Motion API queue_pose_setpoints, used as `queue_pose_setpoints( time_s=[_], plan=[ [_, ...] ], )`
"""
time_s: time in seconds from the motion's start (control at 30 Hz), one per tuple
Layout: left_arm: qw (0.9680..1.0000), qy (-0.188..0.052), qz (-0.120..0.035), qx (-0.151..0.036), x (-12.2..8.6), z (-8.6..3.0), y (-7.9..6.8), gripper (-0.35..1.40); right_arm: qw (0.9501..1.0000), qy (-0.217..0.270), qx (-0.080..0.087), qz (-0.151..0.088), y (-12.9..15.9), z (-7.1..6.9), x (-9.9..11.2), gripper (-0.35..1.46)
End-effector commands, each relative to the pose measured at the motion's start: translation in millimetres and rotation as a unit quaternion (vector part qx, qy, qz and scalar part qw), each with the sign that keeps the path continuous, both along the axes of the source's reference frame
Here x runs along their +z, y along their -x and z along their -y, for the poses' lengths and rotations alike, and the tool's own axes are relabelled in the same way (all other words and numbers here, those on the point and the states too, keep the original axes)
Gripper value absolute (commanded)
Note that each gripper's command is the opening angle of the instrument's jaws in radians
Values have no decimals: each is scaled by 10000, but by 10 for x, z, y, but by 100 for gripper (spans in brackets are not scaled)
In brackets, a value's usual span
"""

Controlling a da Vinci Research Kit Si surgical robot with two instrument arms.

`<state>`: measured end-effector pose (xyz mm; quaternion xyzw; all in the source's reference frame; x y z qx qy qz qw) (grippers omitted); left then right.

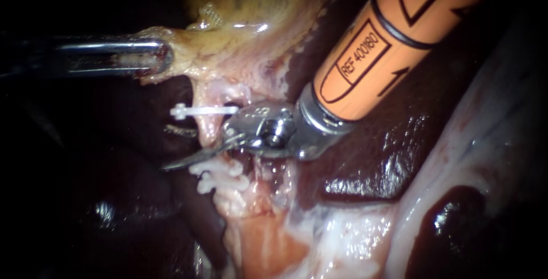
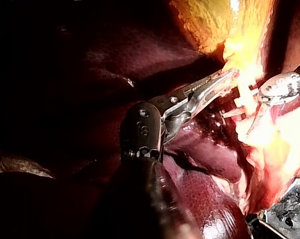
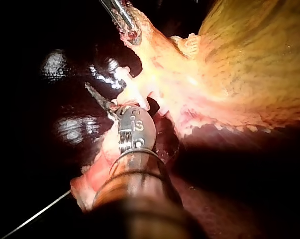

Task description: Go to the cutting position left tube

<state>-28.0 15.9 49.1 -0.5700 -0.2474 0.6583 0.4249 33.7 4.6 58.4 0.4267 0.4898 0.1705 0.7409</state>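
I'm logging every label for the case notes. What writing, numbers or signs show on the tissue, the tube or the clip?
gallbladder: none.
liver: none.
tube and white clip: none.
right instrument: printed marks on its orange shaft and small stamped ones near its tip. Instrument marks are not read off here.
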Motion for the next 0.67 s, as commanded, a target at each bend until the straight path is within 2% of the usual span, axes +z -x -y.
queue_pose_setpoints(
  time_s=[0.03,0.1,0.27,0.67],
  plan=[
    [10000,0,-1,-1,0,0,0,-35,10000,-7,13,-34,0,0,-5,141],
    [10000,0,-1,-1,0,0,0,-35,9999,-72,22,-106,-2,0,-19,141],
    [10000,1,-1,-1,0,0,0,-35,9998,-127,16,-169,-4,3,-34,141],
    [10000,2,-1,-1,1,0,0,-35,9998,-167,33,-137,-2,1,-25,140]
  ],
)
